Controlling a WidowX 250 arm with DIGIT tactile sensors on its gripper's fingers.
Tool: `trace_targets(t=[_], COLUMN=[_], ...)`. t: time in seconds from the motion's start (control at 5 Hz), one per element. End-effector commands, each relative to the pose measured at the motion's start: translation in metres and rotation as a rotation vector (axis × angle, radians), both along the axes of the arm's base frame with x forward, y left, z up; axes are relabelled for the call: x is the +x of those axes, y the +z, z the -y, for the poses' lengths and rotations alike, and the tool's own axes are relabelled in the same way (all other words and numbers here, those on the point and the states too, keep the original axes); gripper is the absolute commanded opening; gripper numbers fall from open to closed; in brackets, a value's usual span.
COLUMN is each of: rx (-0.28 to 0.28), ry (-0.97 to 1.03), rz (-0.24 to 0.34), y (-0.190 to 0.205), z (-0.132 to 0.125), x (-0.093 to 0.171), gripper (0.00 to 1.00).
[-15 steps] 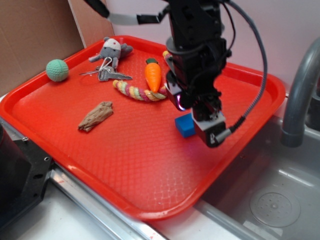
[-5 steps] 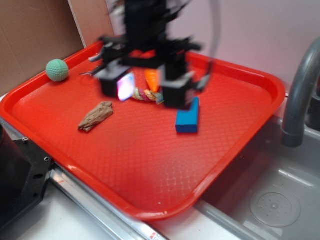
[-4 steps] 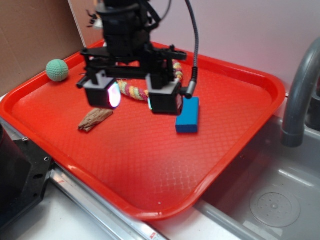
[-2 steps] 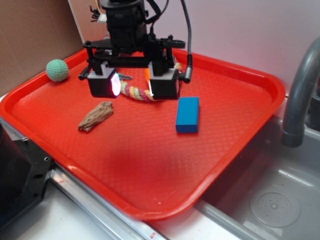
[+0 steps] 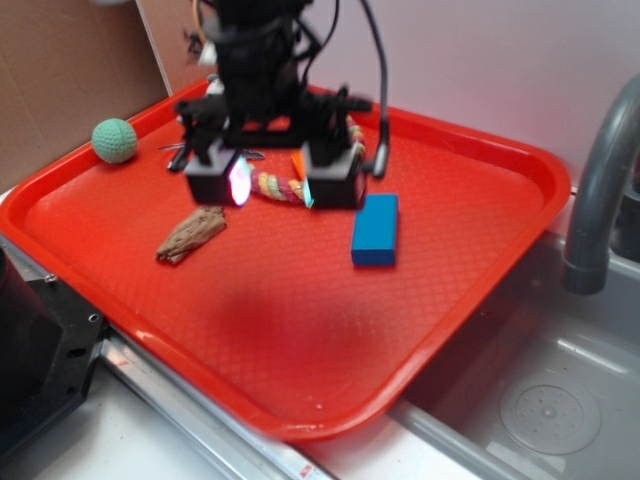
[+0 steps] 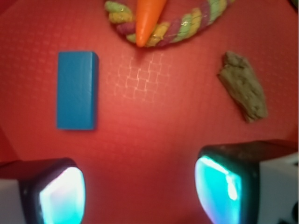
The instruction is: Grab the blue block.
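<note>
The claw [image 5: 277, 182] hangs spread and empty above the tray [image 5: 500, 160]. The blue block [image 5: 376, 229] lies flat just beside one finger, outside the gap. In the wrist view its long axis seems to run crosswise to the line between the fingers.

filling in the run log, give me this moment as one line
phase: approach | gripper: open, empty, above tray | blue block: flat on tray, beside jaws, not between them | nearby: toy carrot, rope, wood piece

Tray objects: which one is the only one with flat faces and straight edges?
The blue block, lying flat to one side of the open pincer. The green ball, carrot and rope are rounded.
</note>
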State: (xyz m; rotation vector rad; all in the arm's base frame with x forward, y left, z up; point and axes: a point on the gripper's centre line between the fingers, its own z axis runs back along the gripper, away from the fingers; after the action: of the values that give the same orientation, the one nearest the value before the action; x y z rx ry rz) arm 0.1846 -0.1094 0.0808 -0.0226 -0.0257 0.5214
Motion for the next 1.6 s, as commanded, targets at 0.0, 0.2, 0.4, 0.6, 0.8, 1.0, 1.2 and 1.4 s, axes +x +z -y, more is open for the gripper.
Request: trace_targets(t=[0.0,0.2,0.4,0.6,0.8,1.0,1.2,1.4], rx=[-0.055,-0.058,-0.064,-0.068,-0.056,-0.073,-0.087,-0.096], ry=[-0.035,-0.034,-0.031,-0.032,-0.023,-0.029,-0.024,-0.030], rz=[0.026,0.003,0.006,0.018,0.035,0.045,0.034,0.011], y=[-0.012,-0.020,-0.020,-0.021,-0.025,-0.028,-0.037,-0.048], z=[0.019,0.014,0.013,0.018,0.027,0.028,0.021,0.016], x=[0.028,0.056,0.062,0.065,0.071,0.082,0.091,0.098], gripper=[1.00,1.00,1.00,1.00,1.00,1.00,1.00,1.00])
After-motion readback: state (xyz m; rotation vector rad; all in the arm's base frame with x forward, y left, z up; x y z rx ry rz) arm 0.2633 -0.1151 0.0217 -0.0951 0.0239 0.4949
